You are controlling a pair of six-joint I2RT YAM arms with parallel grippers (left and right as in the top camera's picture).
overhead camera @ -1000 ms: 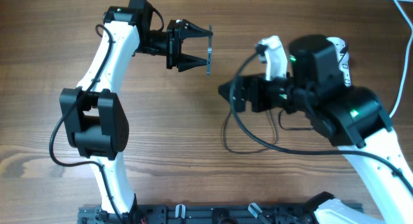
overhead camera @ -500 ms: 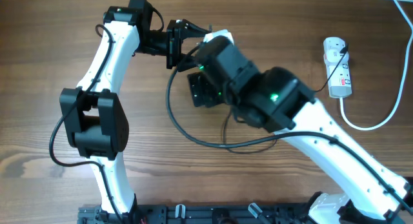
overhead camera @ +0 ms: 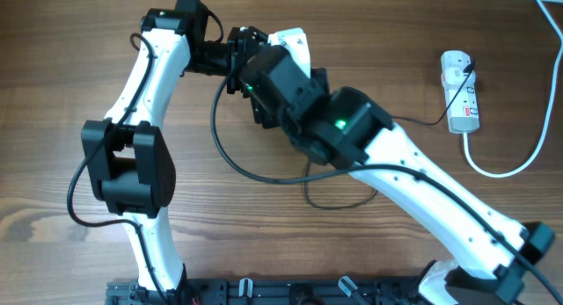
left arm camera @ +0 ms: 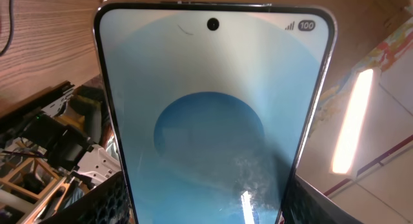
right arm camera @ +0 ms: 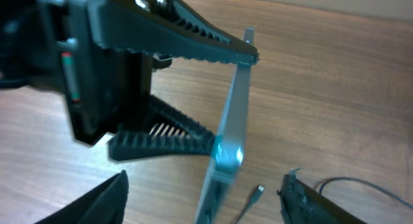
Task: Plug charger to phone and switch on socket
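Observation:
My left gripper (overhead camera: 239, 57) is shut on the phone (left arm camera: 213, 114), holding it on edge above the table; its cyan-blue screen fills the left wrist view. The right wrist view shows the phone (right arm camera: 231, 114) edge-on between the left gripper's ribbed black fingers. My right gripper (right arm camera: 205, 180) is open and empty, its jaws either side of the phone's lower end. The charger's small connector tip (right arm camera: 255, 192) lies on the wood just right of the phone, its thin black cable (overhead camera: 422, 122) running towards the socket (overhead camera: 462, 92) at the far right. In the overhead view the right arm hides the phone.
The socket's thick white cord (overhead camera: 515, 160) loops off the right table edge. The right arm's own thick black cable (overhead camera: 230, 156) hangs over the table's middle. A black rail (overhead camera: 264, 292) runs along the front edge.
My right arm has swung from beside the socket across to the left, bringing its gripper up to the phone. The left arm and phone have stayed put.

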